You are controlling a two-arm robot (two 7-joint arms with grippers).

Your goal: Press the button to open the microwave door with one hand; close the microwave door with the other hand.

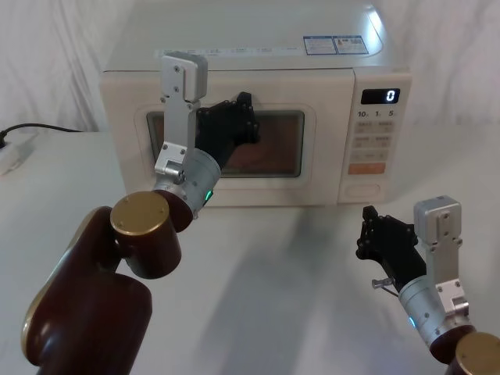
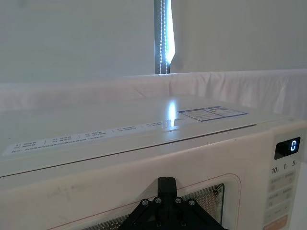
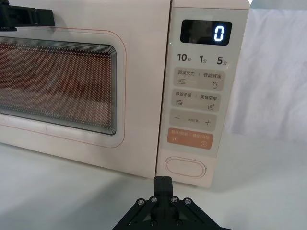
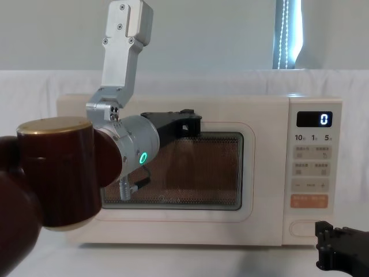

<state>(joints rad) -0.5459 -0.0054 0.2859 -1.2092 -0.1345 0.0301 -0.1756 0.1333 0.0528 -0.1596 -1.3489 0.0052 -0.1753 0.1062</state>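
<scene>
Cream microwave door (image 1: 226, 144) shut, left gripper (image 1: 244, 109) against it, right gripper (image 1: 373, 234) near button (image 1: 361, 189)

White table (image 1: 258, 266), bright window slit (image 4: 286, 34)

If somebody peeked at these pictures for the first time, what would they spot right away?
Probably the big cream microwave at the back of the white table, its door shut and a glowing 0 on its display. Next, the shiny maroon left arm reaching up so the left gripper sits against the door's window. The right gripper waits lower down, in front of the control panel.
</scene>
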